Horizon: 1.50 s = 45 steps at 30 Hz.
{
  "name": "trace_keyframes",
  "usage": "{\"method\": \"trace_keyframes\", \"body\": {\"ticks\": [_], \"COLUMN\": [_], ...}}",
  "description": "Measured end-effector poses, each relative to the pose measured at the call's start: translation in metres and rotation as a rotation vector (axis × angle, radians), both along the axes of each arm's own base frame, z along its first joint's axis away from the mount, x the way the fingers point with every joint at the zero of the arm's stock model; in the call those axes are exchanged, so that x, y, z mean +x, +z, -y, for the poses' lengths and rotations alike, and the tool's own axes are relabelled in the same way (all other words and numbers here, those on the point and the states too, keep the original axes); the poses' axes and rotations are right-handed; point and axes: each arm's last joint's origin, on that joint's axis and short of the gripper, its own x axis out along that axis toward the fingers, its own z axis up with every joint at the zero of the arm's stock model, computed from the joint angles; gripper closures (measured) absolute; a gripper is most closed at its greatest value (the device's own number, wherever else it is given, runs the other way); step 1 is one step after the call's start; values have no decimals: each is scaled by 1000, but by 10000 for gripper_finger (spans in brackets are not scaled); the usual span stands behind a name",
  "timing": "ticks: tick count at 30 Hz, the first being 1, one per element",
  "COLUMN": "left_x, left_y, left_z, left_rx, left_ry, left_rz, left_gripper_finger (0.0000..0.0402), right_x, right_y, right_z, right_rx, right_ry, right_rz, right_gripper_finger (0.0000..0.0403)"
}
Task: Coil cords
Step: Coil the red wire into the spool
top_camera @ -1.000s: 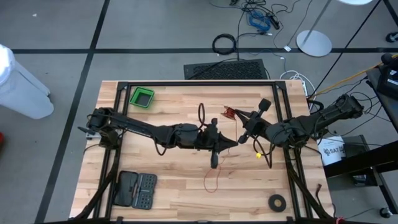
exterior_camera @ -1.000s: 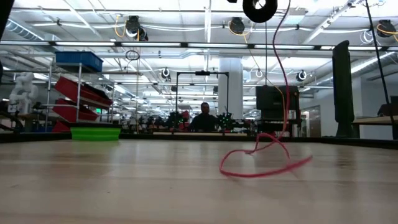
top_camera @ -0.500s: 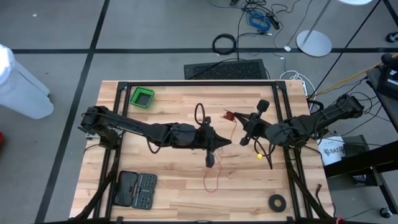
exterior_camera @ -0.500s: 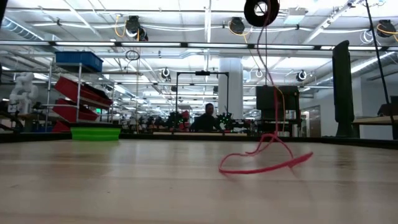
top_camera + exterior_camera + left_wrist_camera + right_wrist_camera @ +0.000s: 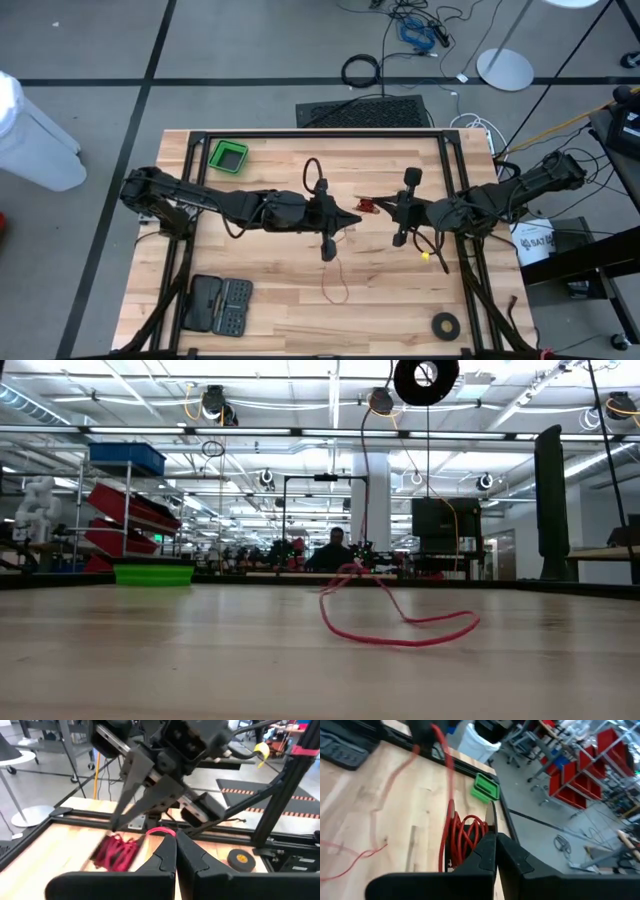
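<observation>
The right gripper [image 5: 495, 840] is closed on the red coil of the cords [image 5: 465, 837], held above the table [image 5: 270, 270] centre. The left gripper [image 5: 175, 842] is closed too, pinching a red strand at nine o'clock of it. A loose tail [image 5: 333, 285] is trailed toward six o'clock, on the wood.

Light: bright, even, from ceiling strips [image 5: 150, 428] | my wrist views: motion-blurred (red cord [image 5: 116, 852] smeared) | shadows: soft | overhead view: sharp
</observation>
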Motion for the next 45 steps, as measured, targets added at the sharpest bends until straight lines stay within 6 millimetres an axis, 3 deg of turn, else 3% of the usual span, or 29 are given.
{"method": "trace_keyframes", "body": {"ticks": [16, 22, 28, 39, 45], "left_x": [2, -1, -4, -12, -14], "left_y": [0, -11, -18, -25, -25], "left_z": [-12, -11, -3, 21, 29], "left_rx": [-2, 14, 35, 82, 96], "left_ry": [32, 26, 19, -49, -73], "left_rz": [3, -108, -184, -267, -269], "left_gripper_finger": [401, 401, 401, 400, 368], "right_x": [2, -5, -13, -13, -12], "right_y": [3, 13, 29, 31, 34], "right_z": [-1, 3, 4, 2, 1], "right_rx": [-31, -12, 119, 253, 292], "right_ry": [77, 69, 102, 119, 136], "right_rz": [2, 3, 33, 64, 97], "right_gripper_finger": [403, 403, 403, 403, 403]}}
